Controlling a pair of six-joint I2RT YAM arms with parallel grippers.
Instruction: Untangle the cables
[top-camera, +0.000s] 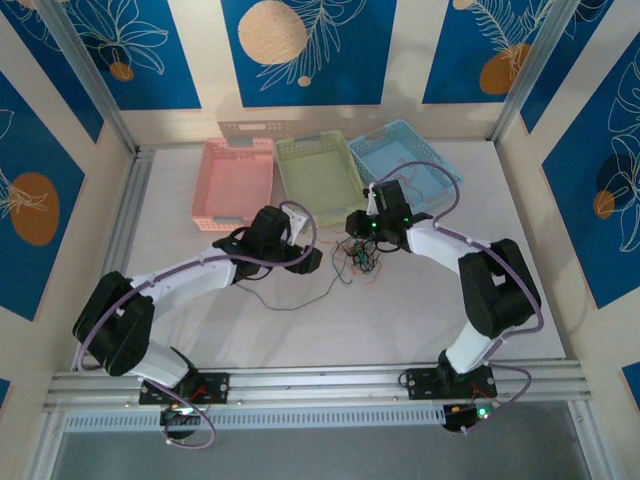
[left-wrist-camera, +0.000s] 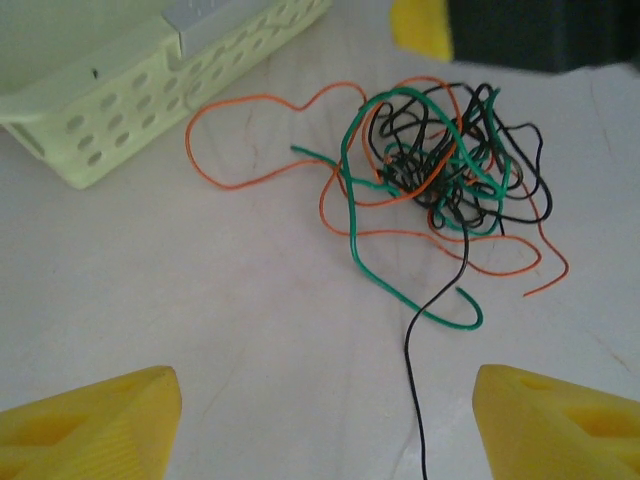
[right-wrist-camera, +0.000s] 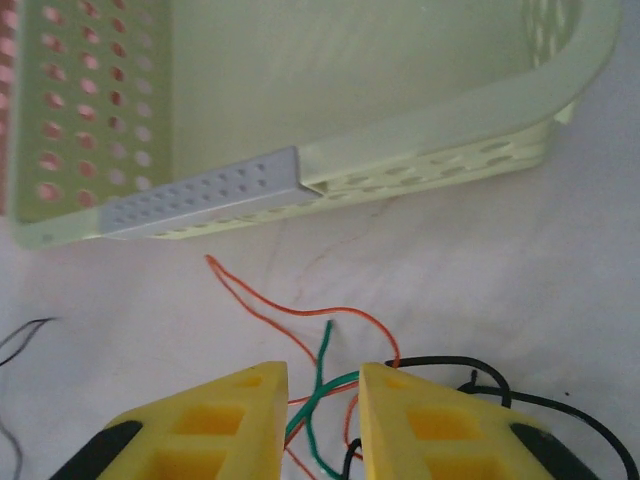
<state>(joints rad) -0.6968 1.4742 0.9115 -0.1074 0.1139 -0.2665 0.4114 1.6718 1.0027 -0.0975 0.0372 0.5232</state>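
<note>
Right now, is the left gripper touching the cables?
Apart. In the left wrist view the left gripper stands open, and the cables lie beyond its fingers; one black cable runs between them with bare table on both sides.

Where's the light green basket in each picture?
Top external: the light green basket sits in the middle at the back, between the pink basket and the blue basket.
Left wrist: the basket's holey wall is in the top-left corner.
Right wrist: the basket stretches across the top.
Shared landmark: the tangled cables lying just in front of it.
</note>
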